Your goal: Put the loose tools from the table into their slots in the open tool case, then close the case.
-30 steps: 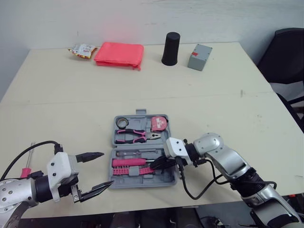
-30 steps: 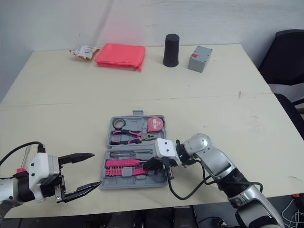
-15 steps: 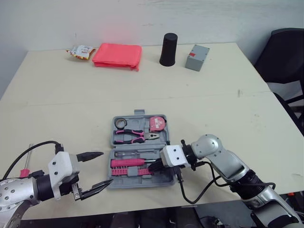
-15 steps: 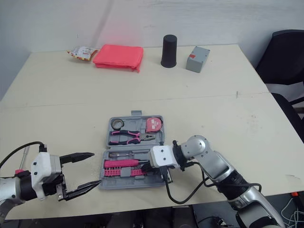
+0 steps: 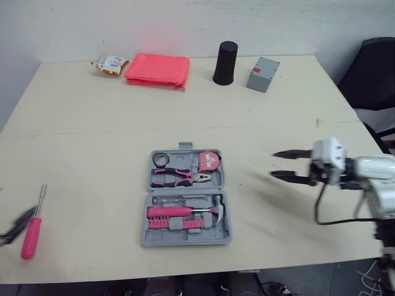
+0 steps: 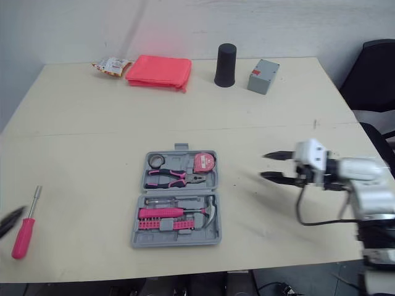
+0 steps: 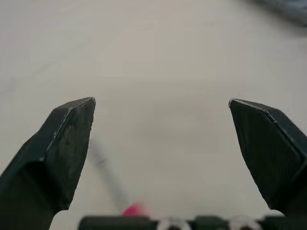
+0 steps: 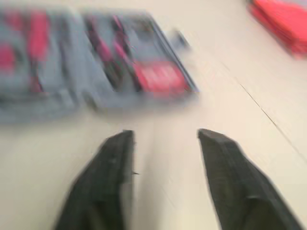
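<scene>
1. The right end effector (image 5: 273,164) has two slim black fingers (image 5: 290,153) that taper to points.
2. Behind them sits a white, boxy housing (image 5: 328,161), joined to a rounded silver-grey arm segment (image 5: 375,168).
3. A thin black cable (image 5: 316,203) loops from the housing beneath that segment.
4. The left end effector (image 7: 161,101) has two matte black, wedge-shaped fingers (image 7: 62,143) with bevelled tips.
5. A black bar (image 7: 105,223) with pale round fittings crosses their base.
</scene>
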`<state>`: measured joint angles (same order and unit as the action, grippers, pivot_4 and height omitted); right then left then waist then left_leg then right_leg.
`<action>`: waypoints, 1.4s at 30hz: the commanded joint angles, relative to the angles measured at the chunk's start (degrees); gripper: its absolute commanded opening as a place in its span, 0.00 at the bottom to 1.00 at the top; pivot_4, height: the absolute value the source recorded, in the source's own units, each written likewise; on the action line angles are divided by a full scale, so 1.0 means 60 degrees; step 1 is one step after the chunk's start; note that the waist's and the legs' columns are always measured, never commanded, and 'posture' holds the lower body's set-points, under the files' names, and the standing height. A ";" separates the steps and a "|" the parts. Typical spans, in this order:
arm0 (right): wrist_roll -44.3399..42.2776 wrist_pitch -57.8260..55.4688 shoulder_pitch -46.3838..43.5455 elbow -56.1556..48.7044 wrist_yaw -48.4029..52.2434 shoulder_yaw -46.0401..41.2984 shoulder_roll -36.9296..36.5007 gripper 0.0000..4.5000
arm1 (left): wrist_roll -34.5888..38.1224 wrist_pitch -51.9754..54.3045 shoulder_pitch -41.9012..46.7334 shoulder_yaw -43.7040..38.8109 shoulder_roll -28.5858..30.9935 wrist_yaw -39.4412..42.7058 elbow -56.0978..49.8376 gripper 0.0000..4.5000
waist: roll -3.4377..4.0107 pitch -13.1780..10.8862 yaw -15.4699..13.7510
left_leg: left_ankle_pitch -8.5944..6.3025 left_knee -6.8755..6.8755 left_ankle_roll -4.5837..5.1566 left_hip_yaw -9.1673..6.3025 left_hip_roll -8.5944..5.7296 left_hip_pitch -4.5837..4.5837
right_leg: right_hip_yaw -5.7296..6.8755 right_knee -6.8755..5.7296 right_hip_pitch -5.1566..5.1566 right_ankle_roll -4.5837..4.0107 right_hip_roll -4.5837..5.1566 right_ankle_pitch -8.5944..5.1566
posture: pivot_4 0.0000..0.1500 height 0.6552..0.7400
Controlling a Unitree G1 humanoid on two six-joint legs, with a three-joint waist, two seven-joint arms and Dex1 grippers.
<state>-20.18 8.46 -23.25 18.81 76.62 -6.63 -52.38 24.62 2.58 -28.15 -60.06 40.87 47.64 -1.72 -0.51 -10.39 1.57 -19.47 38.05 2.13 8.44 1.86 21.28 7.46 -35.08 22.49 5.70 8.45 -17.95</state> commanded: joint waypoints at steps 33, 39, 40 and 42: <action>-0.3315 -0.0050 0.0694 -0.4511 0.0491 0.0826 0.4048 0.99 | 0.2660 0.5477 -0.1695 0.0520 -0.1459 -0.3308 -0.2926 1.00 | 0.0005 -0.0009 -0.0006 | -0.0029 0.0007 -0.0082 0.0019 0.0016 -0.0019 | -0.0010 -0.0061 0.0019 -0.0006 0.0031 -0.0003 | 1.00 1.00; -0.3165 0.0182 0.0519 -0.4342 0.1266 0.1139 0.4156 0.99 | 0.2702 0.6252 -0.0964 0.0841 -0.1378 -0.4072 -0.3064 1.00 | -0.0017 0.0003 -0.0007 | -0.0027 0.0008 -0.0081 0.0013 0.0012 -0.0019 | -0.0006 -0.0063 0.0014 -0.0010 0.0027 -0.0005 | 1.00 1.00; -0.3160 0.0146 0.0502 -0.4305 0.1262 0.1120 0.4181 0.99 | 0.2535 0.6355 -0.0912 0.0934 -0.1289 -0.4109 -0.2932 1.00 | -0.0019 0.0005 -0.0002 | -0.0023 0.0011 -0.0074 0.0013 0.0011 -0.0017 | -0.0004 -0.0064 0.0015 -0.0010 0.0027 -0.0005 | 1.00 1.00; -0.3127 0.0144 0.0480 -0.4248 0.1334 0.1117 0.4182 0.99 | 0.2348 0.6632 -0.0827 0.1119 -0.1199 -0.4221 -0.2723 1.00 | -0.0019 0.0004 0.0002 | 0.0001 0.0011 -0.0033 0.0013 0.0011 -0.0019 | -0.0003 -0.0067 0.0015 -0.0010 0.0026 -0.0005 | 1.00 1.00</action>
<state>-38.37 8.91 -19.80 -6.15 83.77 0.60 -27.31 39.61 41.12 -33.03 -53.43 32.94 23.20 -19.06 -0.62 -10.37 1.58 -19.46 38.11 1.93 8.52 1.93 21.18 7.44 -35.48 22.59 5.64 8.59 -17.98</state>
